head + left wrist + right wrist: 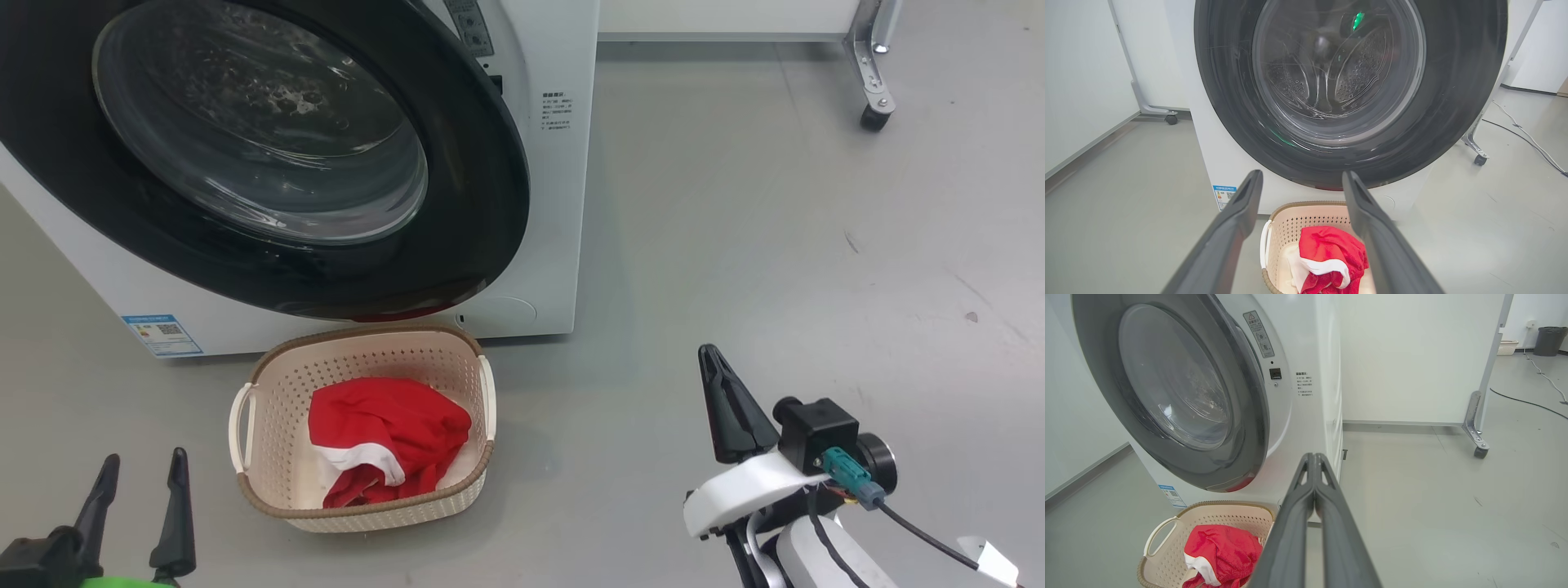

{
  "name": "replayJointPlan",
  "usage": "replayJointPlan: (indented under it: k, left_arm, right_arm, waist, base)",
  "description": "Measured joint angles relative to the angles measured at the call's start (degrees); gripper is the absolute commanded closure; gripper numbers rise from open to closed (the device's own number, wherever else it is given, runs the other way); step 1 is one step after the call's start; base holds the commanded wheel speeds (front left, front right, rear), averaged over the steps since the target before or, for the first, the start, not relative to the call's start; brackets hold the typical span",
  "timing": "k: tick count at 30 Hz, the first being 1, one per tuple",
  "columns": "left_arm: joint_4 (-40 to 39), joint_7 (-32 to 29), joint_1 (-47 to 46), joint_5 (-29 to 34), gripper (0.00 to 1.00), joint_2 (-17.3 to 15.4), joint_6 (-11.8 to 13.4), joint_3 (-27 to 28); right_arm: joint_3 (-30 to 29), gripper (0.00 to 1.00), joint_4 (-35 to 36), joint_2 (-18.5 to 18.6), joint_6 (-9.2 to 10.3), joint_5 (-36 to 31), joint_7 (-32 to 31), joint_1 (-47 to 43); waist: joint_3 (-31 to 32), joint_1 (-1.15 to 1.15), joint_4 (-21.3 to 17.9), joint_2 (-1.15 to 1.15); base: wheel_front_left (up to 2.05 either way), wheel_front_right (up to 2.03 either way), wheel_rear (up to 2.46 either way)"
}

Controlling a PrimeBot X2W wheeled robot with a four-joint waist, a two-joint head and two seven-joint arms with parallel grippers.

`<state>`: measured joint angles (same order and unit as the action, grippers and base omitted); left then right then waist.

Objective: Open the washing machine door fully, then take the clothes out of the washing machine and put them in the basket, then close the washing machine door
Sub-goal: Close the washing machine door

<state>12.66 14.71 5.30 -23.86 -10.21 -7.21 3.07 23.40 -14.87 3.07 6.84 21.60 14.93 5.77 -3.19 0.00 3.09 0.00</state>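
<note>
Lying soft and light in the basket (363,333), below the washing machine door (269,139): the red clothes (384,433). Fingers spread on the left gripper (144,457), pressed together, empty, on the right gripper (709,355). Likely stiff, glossy door: push its black rim (490,180).

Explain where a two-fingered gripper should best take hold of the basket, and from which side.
Probably the left side handle of the basket, approached from above by the left gripper, which is nearest. The white loop stands off the perforated wall, leaving a slot for one finger, and the clothes lie clear of it.
</note>
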Motion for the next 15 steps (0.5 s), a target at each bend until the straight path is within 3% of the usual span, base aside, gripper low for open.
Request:
replayJointPlan:
  k: [15]
  left_arm:
    - [-0.1, 0.0, -0.6, 0.2, 0.00, 1.1, 0.0, -6.0]
  right_arm:
    - [6.3, 1.00, -1.0, 1.6, -5.83, -8.2, 0.0, 10.8]
  waist:
    - [-2.2, 0.00, 5.8, 0.00]
  base:
    - [0.00, 0.00, 0.00]
